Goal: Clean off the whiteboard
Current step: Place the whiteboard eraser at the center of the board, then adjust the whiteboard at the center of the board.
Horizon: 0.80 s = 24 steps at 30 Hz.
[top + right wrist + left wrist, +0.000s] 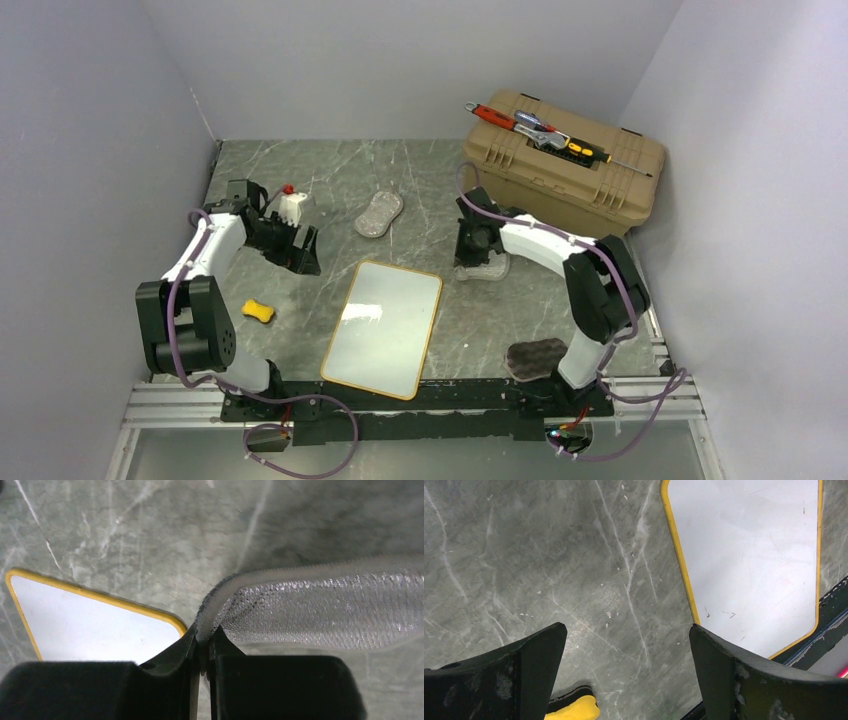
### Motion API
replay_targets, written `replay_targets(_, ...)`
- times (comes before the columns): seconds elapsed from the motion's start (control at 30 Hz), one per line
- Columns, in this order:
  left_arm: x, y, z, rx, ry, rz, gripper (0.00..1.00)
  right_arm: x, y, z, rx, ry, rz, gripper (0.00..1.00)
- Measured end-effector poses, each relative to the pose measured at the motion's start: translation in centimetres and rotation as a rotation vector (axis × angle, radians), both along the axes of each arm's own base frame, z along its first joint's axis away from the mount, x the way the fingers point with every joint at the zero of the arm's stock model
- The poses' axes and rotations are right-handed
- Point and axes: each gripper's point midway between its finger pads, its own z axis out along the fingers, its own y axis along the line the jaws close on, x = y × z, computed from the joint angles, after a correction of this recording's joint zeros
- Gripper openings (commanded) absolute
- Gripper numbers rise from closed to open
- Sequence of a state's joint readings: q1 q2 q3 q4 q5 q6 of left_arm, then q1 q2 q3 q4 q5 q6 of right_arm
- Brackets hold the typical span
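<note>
The whiteboard [383, 328] lies flat in the middle of the table, yellow-framed and white, with only a few tiny dark specks [749, 555]. My right gripper [478, 262] is down at the table just past the board's far right corner [95, 625]. It [205, 637] is shut on the edge of a grey mesh sponge [320, 610], which lies on the marble off the board. My left gripper [302, 250] hovers left of the board's far end. In the left wrist view it [626, 645] is open with bare table and the yellow eraser's end showing between its fingers.
A second grey sponge [379, 214] lies beyond the board. A yellow eraser [258, 311] [574, 711] sits to its left. A dark sponge [537, 358] rests by the right arm's base. A tan toolbox [565, 160] carrying tools stands back right.
</note>
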State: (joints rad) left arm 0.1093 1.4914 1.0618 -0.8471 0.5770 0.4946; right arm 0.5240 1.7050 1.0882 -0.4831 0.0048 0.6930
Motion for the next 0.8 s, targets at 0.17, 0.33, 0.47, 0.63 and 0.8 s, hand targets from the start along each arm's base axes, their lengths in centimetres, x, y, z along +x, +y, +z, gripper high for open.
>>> replay_targets(0.17, -0.2, -0.7, -0.1, 0.001, 0.001, -0.025, 0.99, 0.9, 2.2, -0.3, 0.023, 0.003, 0.018, 0.78)
replay_targets(0.33, -1.8, -2.6, -1.6, 0.021, 0.03, -0.115, 0.99, 0.5, 2.9, 0.9, 0.026, -0.028, 0.021, 0.96)
replay_targets(0.47, -3.9, -4.2, -3.5, 0.052, 0.081, -0.22, 0.89, -2.5, 3.4, 3.6, 0.068, -0.092, 0.026, 0.97)
replay_targets(0.63, -5.8, -4.6, -6.4, 0.082, 0.166, -0.305, 0.78, -9.9, 5.7, 1.8, 0.127, -0.038, 0.092, 0.97)
replay_targets(0.8, -6.3, -5.0, -7.0, 0.09, 0.194, -0.35, 0.68, -13.3, 7.4, -1.1, 0.152, 0.032, 0.087, 0.97)
